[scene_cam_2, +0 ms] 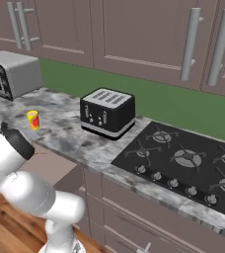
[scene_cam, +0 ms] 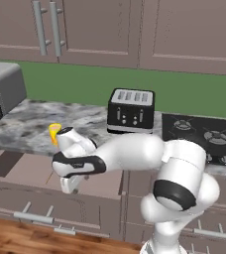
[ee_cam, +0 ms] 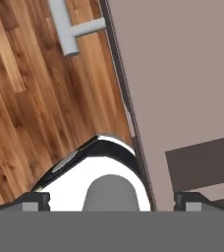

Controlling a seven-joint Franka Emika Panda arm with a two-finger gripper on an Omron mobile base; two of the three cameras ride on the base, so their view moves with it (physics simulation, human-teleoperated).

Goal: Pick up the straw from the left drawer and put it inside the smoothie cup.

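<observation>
One goal: straw into cup [scene_cam: 54, 132], on counter [scene_cam: 30, 124].
Drawer [scene_cam: 33, 171]: open, giving access.
Gripper [scene_cam: 69, 184]: over drawer, searching; tips wide apart, empty.
Straw: visible in drawer.

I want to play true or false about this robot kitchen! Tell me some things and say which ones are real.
1. The smoothie cup stands on the counter, left of the toaster. True.
2. The left drawer is pulled open. True.
3. The straw is already standing in the cup. False: nothing sticks out of the cup.
4. The gripper hangs over the stove. False: it hangs at the open drawer, far from the burners.
5. The toaster has four slots on top. True.
6. The wall behind the counter is blue. False: it is green.
</observation>
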